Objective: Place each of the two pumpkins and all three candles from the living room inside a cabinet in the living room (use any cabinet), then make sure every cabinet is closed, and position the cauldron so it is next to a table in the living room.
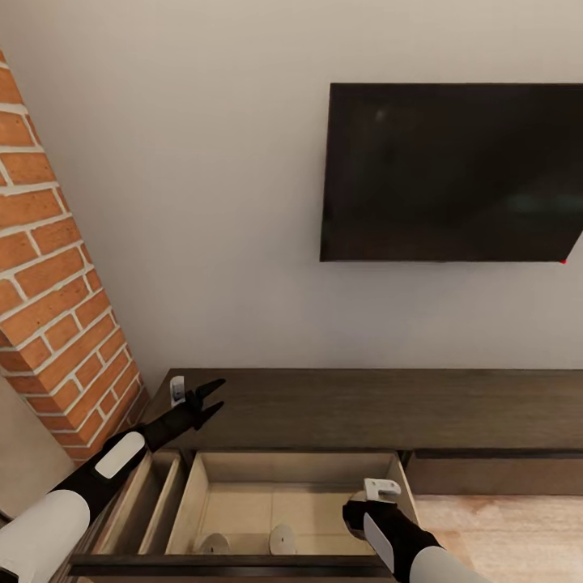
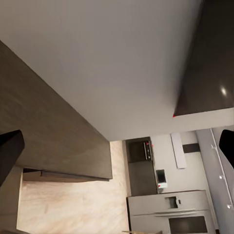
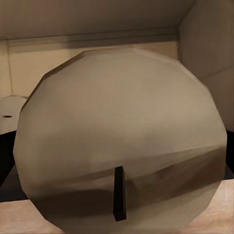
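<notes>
Cabinet: long, low, dark wood-grain, drawer open, pale beige interior. Two candles on the drawer floor, beside the right jaws. Top bare ahead of the left jaws.

I see the long, low, dark brown wooden cabinet under the wall. Its front is open, and the inside is pale beige. Two small, stubby grey candles stand upright on its floor, near each other. A third grey candle is in my right gripper, just above the open part.
</notes>
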